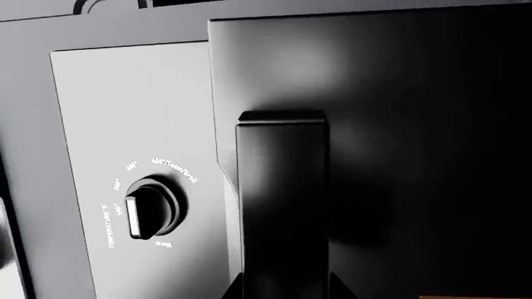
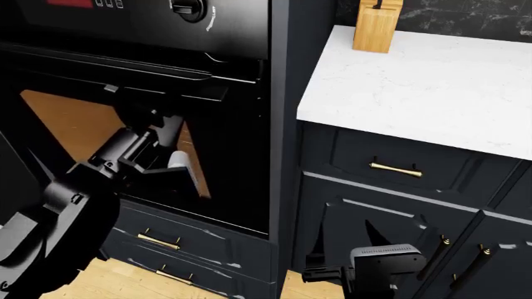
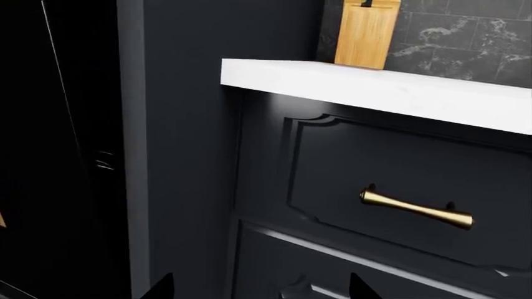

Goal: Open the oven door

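The oven door [image 2: 237, 162] is a glossy black panel with a brownish window [image 2: 66, 118], and its top edge stands slightly out from the oven front. Its long black bar handle [image 2: 195, 93] runs along the upper edge. In the left wrist view the handle [image 1: 283, 187] passes straight between the fingertips of my left gripper [image 1: 283, 291], which press against both its sides. From the head view, my left gripper [image 2: 148, 119] reaches up to the handle. Low by the cabinets, my right gripper [image 2: 320, 271] [image 3: 261, 288] is open and holds nothing.
The black control panel with its knob [image 1: 154, 208] [image 2: 189, 7] sits beside the handle. A white countertop [image 2: 415, 81] carries a wooden knife block [image 2: 378, 25] [image 3: 365, 31]. Navy drawers with brass handles [image 3: 415, 208] [image 2: 395, 168] face my right gripper. Wood floor lies below.
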Robot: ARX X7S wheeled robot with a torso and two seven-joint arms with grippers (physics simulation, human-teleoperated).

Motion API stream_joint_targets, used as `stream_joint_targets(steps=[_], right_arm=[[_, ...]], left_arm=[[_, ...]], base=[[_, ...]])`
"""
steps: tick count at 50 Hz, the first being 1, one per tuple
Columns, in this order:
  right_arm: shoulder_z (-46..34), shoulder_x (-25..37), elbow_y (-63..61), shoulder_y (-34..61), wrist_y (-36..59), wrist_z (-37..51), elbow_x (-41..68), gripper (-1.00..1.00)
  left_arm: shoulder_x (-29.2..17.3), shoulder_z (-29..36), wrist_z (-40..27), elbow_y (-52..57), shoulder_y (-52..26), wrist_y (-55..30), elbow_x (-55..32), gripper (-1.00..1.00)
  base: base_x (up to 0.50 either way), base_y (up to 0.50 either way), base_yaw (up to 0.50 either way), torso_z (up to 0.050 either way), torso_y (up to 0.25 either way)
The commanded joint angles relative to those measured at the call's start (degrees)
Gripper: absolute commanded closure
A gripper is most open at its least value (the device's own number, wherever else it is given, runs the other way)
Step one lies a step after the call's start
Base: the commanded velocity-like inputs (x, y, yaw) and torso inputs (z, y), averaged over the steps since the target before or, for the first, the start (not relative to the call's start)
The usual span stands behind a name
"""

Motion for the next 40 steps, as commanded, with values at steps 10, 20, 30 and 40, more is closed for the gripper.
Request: stream_joint_targets(steps=[10, 20, 30, 40], right_arm=[[-0.4, 0.2, -0.1, 0.0, 0.1, 0.4, 0.1, -1.00], [-0.5, 0.2, 0.2, 0.2, 0.0, 0.5, 0.2, -1.00], [-0.6, 0.4, -0.2, 0.1, 0.2, 0.6, 0.4, -1.00], [-0.7, 0.4, 0.2, 0.2, -0.1, 0.7, 0.4, -1.00]], left_arm=[[-1.7, -6.5, -7.2, 7.8, 0.8, -0.6, 0.0, 1.00], [-2.8, -7.8, -8.6, 9.7, 3.3, -1.4, -0.4, 1.00], [-4.0, -8.9, -10.4, 11.8, 5.6, -1.7, -0.2, 1.00], [-5.4, -10.4, -11.9, 14.0, 7.6, -2.3, -0.1, 1.00]], base=[[0.00, 0.00, 0.00, 0.001, 0.006], [0.00, 0.00, 0.00, 0.002, 0.006], [0.00, 0.00, 0.00, 0.002, 0.006], [0.00, 0.00, 0.00, 0.001, 0.006]])
